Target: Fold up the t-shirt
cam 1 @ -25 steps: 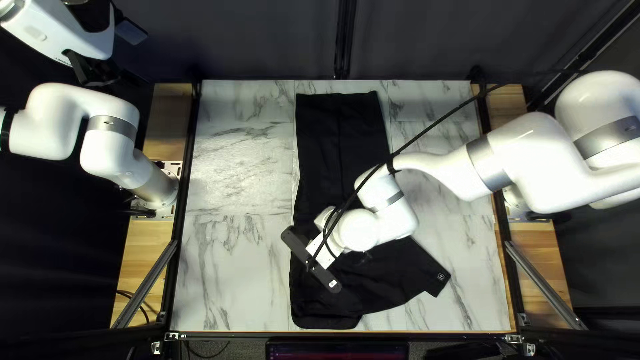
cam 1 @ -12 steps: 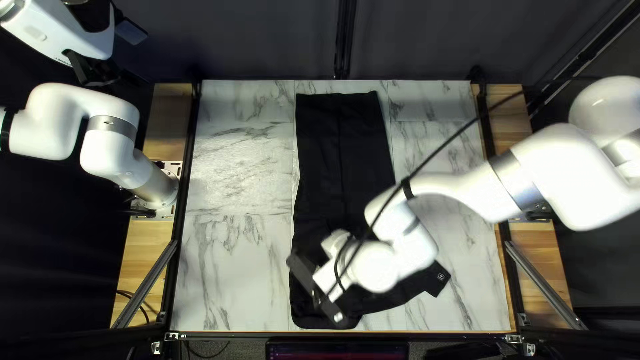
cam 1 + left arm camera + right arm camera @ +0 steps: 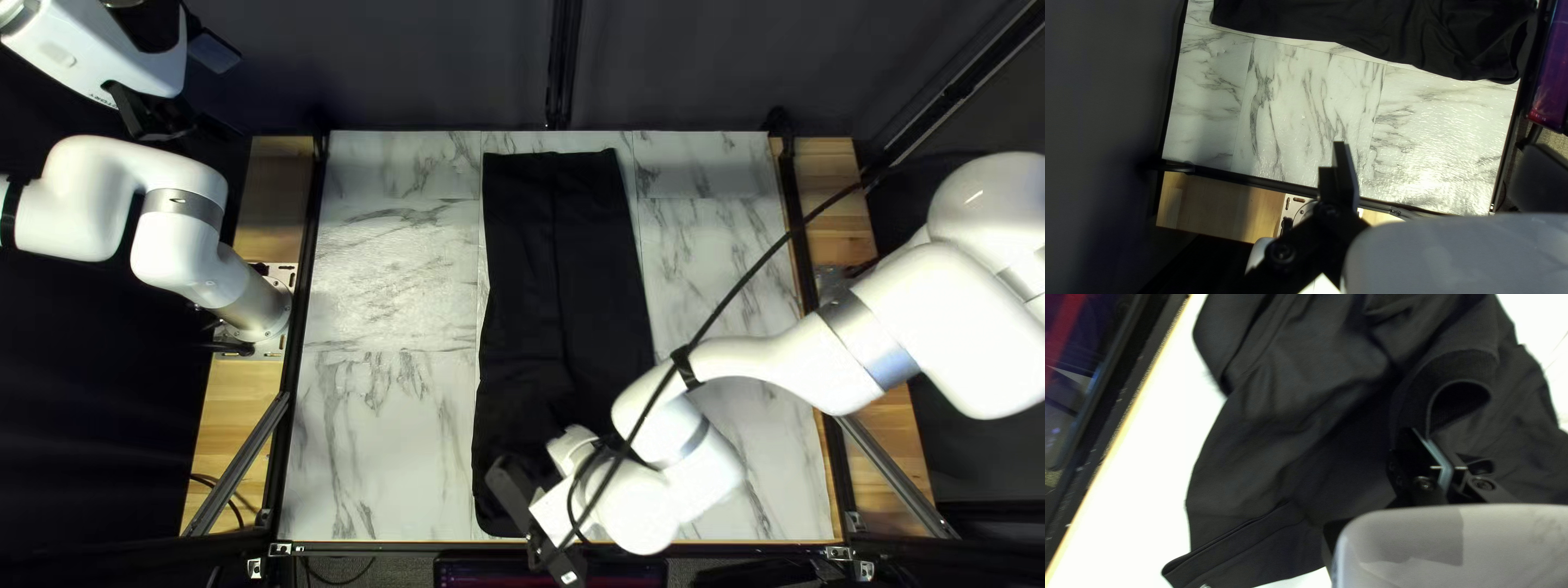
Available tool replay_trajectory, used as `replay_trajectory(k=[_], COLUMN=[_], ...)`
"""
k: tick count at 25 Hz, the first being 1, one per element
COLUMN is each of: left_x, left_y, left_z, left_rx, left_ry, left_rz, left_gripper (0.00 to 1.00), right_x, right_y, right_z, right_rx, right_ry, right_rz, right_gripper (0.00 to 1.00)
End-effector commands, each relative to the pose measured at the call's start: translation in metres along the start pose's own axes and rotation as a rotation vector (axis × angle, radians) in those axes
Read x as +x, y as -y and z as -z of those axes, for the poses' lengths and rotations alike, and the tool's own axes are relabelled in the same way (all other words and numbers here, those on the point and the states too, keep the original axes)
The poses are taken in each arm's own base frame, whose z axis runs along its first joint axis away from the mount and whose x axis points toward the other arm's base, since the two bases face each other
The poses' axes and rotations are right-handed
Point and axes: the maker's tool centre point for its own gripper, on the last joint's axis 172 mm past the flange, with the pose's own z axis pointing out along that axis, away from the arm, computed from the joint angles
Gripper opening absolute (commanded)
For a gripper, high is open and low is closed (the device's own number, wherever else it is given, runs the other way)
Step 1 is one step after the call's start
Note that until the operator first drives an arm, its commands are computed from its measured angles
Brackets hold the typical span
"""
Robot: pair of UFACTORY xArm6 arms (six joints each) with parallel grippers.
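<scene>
The black t-shirt [image 3: 559, 286] lies on the table [image 3: 392, 327] as a narrow strip. Its long axis runs straight from the table's far edge to its near edge, about midway between the table's sides. The right hand [image 3: 1427, 455] is at the strip's near end, close to the table's near edge. Its fingers are pinched narrow on the cloth, and a ribbed band [image 3: 1457, 363] of the shirt curls up just ahead of the fingertips. From that hand, the rest of the garment stretches away toward the table's far edge.

The left hand [image 3: 1349, 163] is shut and holds nothing. It hangs outside the table's left edge, well apart from the shirt, so the right arm is clearly the nearer.

The near end looks bunched and not yet squared. Any lengthwise fold would likely travel along the strip's axis, carrying the near end toward the far one.
</scene>
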Motion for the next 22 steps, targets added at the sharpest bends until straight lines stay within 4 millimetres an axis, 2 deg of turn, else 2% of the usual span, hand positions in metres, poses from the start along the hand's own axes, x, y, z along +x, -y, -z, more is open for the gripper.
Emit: replay_trajectory(k=[1,5,9,14,22], left_x=[0.0,0.0,0.0,0.0,0.0], left_y=[0.0,0.0,0.0,0.0,0.0], left_z=[0.0,0.0,0.0,0.0,0.0], left_rx=[0.0,0.0,0.0,0.0,0.0], left_ry=[0.0,0.0,0.0,0.0,0.0], left_rz=[0.0,0.0,0.0,0.0,0.0], left_gripper=[1.0,1.0,1.0,1.0,1.0], right_x=[-0.029,-0.047,-0.043,-0.036,-0.043], right_y=[0.001,-0.001,-0.013,-0.048,-0.114], right_z=[-0.001,-0.003,-0.005,-0.015,-0.045], right_rx=[0.019,0.033,0.032,0.03,0.044], right_ry=[0.006,0.017,0.013,-0.004,-0.031], right_rz=[-0.054,-0.09,-0.098,-0.088,-0.104], right_gripper=[0.0,0.0,0.0,0.0,0.0])
